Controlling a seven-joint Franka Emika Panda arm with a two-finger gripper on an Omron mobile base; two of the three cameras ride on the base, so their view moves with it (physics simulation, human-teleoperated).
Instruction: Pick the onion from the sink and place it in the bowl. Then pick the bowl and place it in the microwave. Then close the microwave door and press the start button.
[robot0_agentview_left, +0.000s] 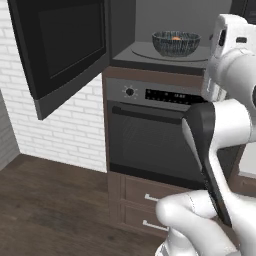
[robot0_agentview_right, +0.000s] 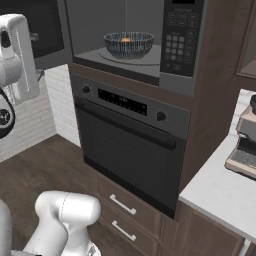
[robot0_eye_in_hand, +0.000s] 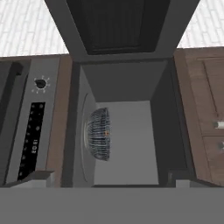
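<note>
Left base view: bowl (robot0_agentview_left: 176, 43) sits on the turntable inside the microwave (robot0_agentview_left: 165, 56), onion (robot0_agentview_left: 176, 37) visible as an orange spot within it. Same in the right base view, bowl (robot0_agentview_right: 128, 44) centred in the grey cavity, keypad strip (robot0_agentview_right: 180, 37) at its right. Placing steps judged done; closing the door and pressing start remain.

Microwave door (robot0_agentview_left: 65, 47) stands swung wide open to the left of the cavity, hinged on that side, flat panel running out toward the camera. In the rolled hand view, door (robot0_eye_in_hand: 114, 24) spreads across the top, cavity below it, bowl (robot0_eye_in_hand: 100, 133) seen side-on against the turntable.

Claw (robot0_eye_in_hand: 111, 179) held back from the cavity mouth, looking straight in; two fingertips set well apart at the bottom corners, nothing between them, so spread and empty.

Key relation: door lies off to the claw's left in room terms, its free edge farther out from the cabinet than the cavity. Next move judged to need a reach round behind that free edge, then a sweep rightward toward the keypad side. Oven (robot0_agentview_left: 150, 140) below, not involved.
</note>
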